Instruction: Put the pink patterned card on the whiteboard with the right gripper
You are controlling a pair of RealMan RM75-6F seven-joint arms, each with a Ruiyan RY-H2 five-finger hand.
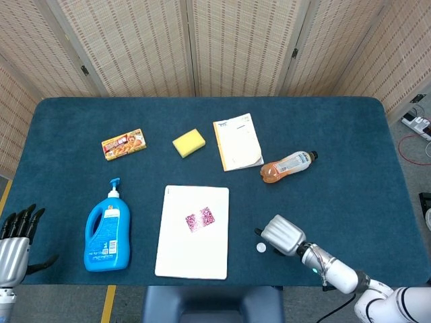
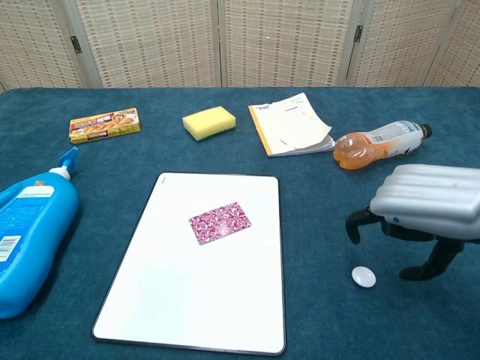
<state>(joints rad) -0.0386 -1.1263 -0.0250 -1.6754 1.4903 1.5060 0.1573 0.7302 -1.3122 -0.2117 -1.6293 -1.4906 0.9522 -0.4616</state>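
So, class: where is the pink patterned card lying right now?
The pink patterned card lies flat on the whiteboard, a little above its centre in the head view, with the blue bottle to its left and the right robot hand well off to its right.

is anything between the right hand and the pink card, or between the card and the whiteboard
Nothing visible. The pink patterned card already lies flat on the whiteboard; the right hand is off to the side over bare table.

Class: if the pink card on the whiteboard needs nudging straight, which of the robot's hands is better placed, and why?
Right. The right hand hangs empty just beside the whiteboard, close to the pink card. The left hand sits at the table's far left edge, with the blue bottle in between.
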